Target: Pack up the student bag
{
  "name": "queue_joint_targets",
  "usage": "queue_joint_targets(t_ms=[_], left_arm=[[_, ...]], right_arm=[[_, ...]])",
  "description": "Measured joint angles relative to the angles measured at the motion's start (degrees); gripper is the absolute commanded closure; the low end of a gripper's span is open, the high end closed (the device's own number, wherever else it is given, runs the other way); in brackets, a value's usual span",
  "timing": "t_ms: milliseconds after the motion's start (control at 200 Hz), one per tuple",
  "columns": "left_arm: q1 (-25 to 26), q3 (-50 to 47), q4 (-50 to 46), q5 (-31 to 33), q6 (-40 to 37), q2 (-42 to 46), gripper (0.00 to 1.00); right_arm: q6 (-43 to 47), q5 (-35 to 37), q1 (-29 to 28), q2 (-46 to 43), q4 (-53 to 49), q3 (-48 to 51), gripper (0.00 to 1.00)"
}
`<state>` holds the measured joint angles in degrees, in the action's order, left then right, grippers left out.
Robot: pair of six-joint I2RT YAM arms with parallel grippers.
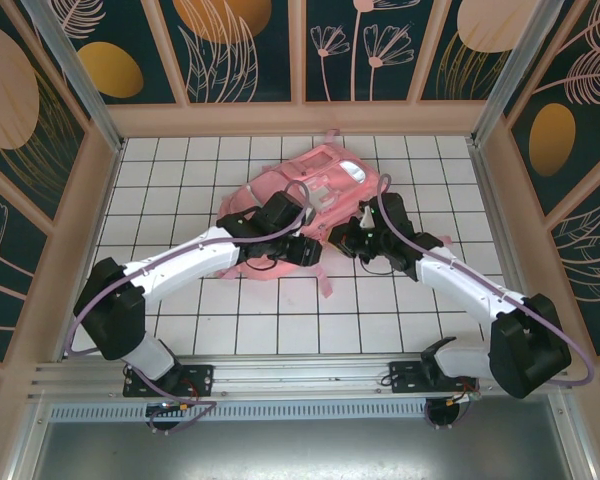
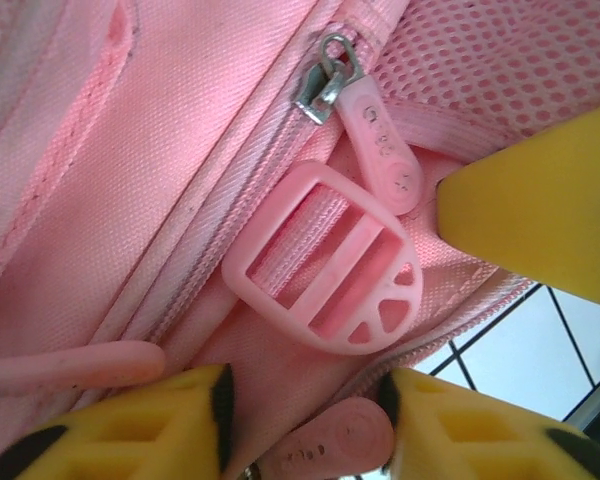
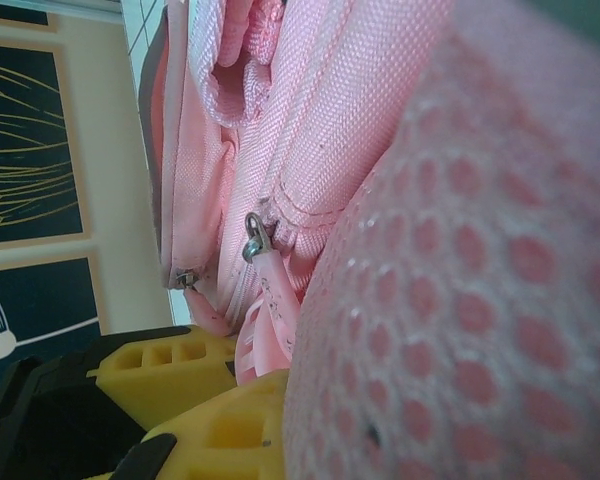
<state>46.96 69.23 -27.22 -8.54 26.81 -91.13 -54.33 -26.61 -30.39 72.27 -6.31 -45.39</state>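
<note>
The left gripper (image 2: 305,400) has its jaws apart around a pink rubber zipper tab (image 2: 335,438) on the large soft pink fabric student bag (image 1: 325,175). The bag lies mid-way across the white tiled table (image 1: 170,190). At its right edge, the right gripper (image 3: 242,378) is clamped on the bag's pink fabric.

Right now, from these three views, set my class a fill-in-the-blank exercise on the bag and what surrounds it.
1. The student bag lies on a table covered in white square ___.
2. A pink zipper pull sits between the left gripper's ___ fingers.
3. The panel beside the metal zipper slider is pink, open-holed ___.

Missing words: tiles; yellow; mesh.
</note>
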Motion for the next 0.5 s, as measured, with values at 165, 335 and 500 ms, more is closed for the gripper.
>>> queue_joint_targets(t_ms=[165, 335, 500], left_arm=[[0.0, 0.0, 0.0, 0.3, -0.5, 0.1, 0.83], [0.0, 0.0, 0.0, 0.6, -0.5, 0.6, 0.86], [-0.3, -1.8, 1.7, 1.0, -0.1, 2.9, 0.86]], right_arm=[[0.0, 0.2, 0.0, 0.0, 0.0, 0.0, 1.0], [0.0, 0.2, 0.0, 0.0, 0.5, 0.0, 1.0], [0.0, 0.0, -0.1, 0.0, 1.4, 0.0, 1.0]])
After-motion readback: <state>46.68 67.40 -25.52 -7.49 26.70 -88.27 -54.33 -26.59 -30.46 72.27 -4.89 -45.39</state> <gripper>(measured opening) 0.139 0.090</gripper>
